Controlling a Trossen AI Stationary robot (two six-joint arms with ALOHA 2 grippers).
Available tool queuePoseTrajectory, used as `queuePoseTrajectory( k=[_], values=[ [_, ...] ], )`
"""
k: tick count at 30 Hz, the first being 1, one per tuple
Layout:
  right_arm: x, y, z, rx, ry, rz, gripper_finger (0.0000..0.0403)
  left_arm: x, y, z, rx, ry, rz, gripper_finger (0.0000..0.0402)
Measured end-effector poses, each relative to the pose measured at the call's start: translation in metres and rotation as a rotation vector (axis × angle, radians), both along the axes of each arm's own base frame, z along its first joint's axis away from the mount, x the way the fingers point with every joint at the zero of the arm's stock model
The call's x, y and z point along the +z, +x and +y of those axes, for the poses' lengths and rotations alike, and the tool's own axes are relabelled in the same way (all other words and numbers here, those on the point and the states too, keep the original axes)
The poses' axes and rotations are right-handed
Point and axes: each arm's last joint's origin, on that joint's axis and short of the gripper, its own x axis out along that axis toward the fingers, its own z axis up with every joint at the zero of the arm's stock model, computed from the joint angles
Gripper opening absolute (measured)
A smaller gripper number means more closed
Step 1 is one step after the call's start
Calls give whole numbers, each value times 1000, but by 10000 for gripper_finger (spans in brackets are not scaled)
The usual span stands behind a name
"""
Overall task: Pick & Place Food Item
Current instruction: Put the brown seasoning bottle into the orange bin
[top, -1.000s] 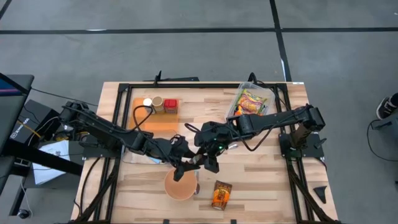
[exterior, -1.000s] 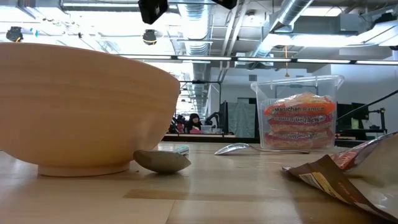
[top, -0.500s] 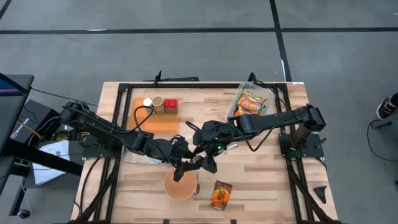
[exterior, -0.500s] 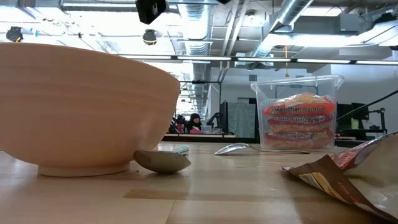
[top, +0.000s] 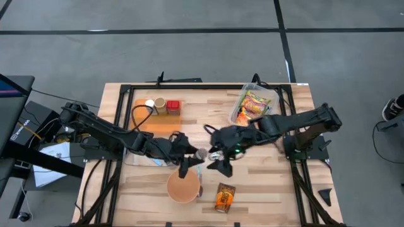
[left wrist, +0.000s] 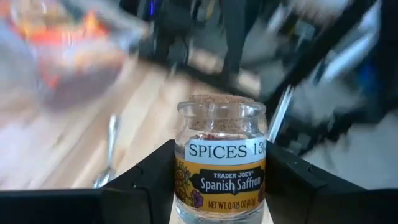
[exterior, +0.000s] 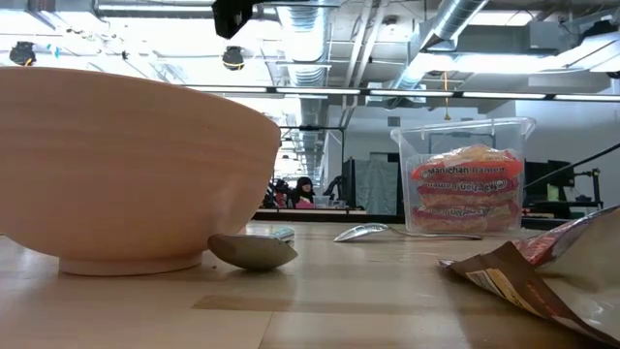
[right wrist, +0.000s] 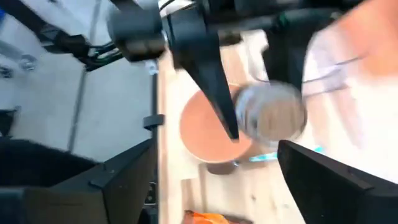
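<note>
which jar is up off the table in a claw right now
The Spanish Saffron jar, clamped between the left claw fingers above the wooden bowl. The other small jars stand untouched on the orange board at the back.

One wooden bowl (top: 183,187), several small jars (left wrist: 220,157), one spoon (exterior: 360,232), one clear noodle tub (top: 253,104), one snack packet (top: 224,197)

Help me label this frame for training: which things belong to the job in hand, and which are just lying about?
In the job: saffron jar, left pincer gripping it, wooden bowl close by (likely target), right pincer open nearby.
Lying about: ramen tub, snack packet, spoon, orange board with small jars.
</note>
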Motion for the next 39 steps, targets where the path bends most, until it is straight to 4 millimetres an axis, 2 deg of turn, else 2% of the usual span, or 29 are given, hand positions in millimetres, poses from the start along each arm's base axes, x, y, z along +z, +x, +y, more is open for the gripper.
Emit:
queuePoseTrajectory(
  k=[5, 10, 15, 18, 25, 31, 39],
  values=[
    [16, -28, 12, -121, -142, -42, 309, 26, 2, 10, 56, -122, -269, 182],
    [20, -39, 29, -199, -362, -118, 306, 32, 7, 21, 93, -329, -430, 182],
    [20, -46, 45, -277, -582, -185, 306, 32, 7, 24, 99, -466, -468, 182],
    [19, -49, 55, -284, -718, -209, 306, 35, 7, 24, 93, -487, -503, 182],
    [33, -43, 59, -258, -817, -314, 306, 38, 6, 23, 73, -534, -522, 182],
    [37, -38, 52, -290, -806, -335, 333, 40, 6, 23, 66, -509, -539, 182],
    [39, -34, 52, -459, -391, -406, 384, 57, -2, 19, 40, -196, -729, 182]
  ],
)
